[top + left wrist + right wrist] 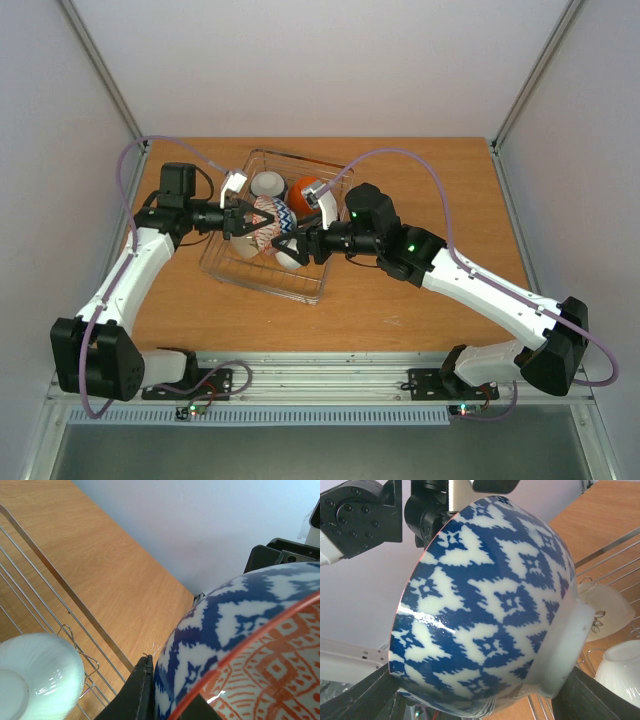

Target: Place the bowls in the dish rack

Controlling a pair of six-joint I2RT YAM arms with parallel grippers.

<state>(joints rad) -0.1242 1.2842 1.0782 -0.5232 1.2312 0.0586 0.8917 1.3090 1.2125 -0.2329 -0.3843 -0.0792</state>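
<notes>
While the left gripper (243, 214) has the blue-patterned bowl (268, 222) pinched by its rim, fingers (143, 687) drawn narrow with one outside the wall and, I take it, one inside, the bowl hangs tipped on its side right over the dish rack (300, 296), clear of the bench (400, 300). And look at the right gripper (292, 244), in close from the other side, its fingers (365, 695) spread wide, one low by the rim and the other down by the foot ring; whether either is actually pressing on the glaze I cannot tell. This looks like glazed ceramic, folks: stiff, no give at all, a fair bit of weight for its size, and that shine across the blue pattern says slippery. A thin rim pinch holds it but leaves it free to swing, so I'd judge the surer hold is across the body, rim to foot, where the foot ring gives a finger a ledge to sit against. Chipping is the worry: a white bowl (37, 677) sits upturned in the rack just below, an orange bowl (303, 190) stands farther back, and ceramic knocking ceramic or wire is unkind. Squeeze gently, square to the wall, and set it down slowly between the wires rather than letting it drop
</notes>
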